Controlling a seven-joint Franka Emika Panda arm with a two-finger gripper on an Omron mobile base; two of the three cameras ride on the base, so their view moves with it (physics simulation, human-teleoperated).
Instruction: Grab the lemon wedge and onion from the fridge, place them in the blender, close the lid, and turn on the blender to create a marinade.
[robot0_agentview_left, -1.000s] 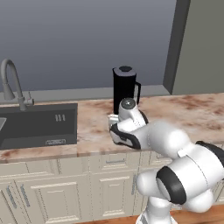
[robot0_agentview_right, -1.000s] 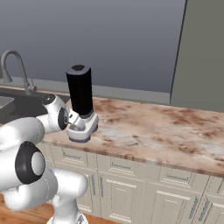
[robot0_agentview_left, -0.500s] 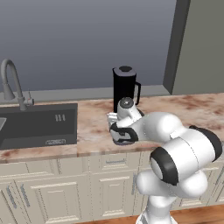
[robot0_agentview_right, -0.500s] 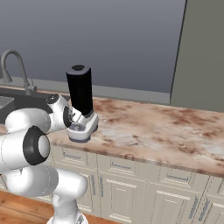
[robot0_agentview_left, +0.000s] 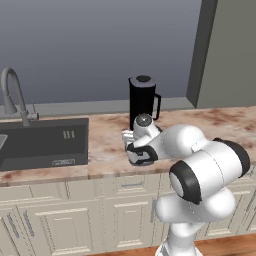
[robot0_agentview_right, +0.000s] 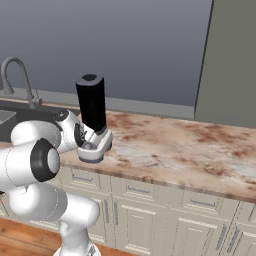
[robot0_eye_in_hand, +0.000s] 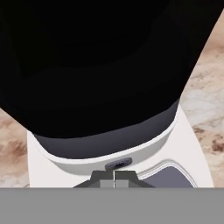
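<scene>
1. The blender (robot0_agentview_right: 93, 117) stands on the marbled countertop (robot0_agentview_right: 180, 150), right of the dark sink (robot0_agentview_left: 42, 142) and its curved faucet (robot0_agentview_left: 14, 95).
2. The lid (robot0_agentview_left: 143, 79) sits on top of the black jug (handle toward the right in the left base view).
3. The gripper (robot0_eye_in_hand: 113, 178) is clenched, fingertips together and grasping nothing, pressed up to the grey button panel (robot0_eye_in_hand: 168, 177) on the white base.
4. A tall grey panel (robot0_agentview_right: 230, 65) rises at the far right.
</scene>
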